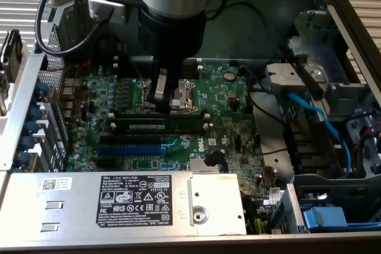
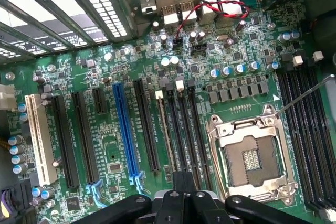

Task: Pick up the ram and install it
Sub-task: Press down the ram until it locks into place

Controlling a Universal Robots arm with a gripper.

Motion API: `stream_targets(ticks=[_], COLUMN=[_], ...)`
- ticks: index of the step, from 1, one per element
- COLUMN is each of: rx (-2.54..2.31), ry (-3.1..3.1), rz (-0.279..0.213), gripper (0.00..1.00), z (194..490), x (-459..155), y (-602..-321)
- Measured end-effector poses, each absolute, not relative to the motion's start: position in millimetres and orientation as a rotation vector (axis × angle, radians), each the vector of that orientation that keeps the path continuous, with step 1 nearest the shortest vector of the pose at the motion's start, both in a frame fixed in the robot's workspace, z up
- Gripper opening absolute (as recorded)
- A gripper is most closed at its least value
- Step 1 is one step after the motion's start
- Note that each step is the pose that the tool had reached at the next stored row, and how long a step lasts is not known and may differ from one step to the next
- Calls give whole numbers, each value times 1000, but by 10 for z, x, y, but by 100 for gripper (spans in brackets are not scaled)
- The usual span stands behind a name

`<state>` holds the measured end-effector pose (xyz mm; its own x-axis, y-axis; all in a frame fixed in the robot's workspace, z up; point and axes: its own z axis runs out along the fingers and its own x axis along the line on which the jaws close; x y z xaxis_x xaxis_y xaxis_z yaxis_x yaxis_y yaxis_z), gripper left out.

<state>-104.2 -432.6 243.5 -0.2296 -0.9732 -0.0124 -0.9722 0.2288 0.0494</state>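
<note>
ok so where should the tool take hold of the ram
From the exterior view, the ram seems to stand on edge between white end clips, black slots close alongside. So probably pinch its two flat faces at the middle of the long top edge, coming straight down; ends and sides offer little room.

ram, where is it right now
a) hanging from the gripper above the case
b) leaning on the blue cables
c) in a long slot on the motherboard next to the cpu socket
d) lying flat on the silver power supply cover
c: the ram, with its pale label showing, sits along a slot between white end clips, right beside the cpu socket.
</note>
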Motion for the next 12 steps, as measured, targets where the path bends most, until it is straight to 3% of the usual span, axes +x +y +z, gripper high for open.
stream_targets(ticks=[12], rx=[1852], ry=[-2508], rz=[-78], gripper=[10], z=[2435], x=[-1041], y=[-4326])
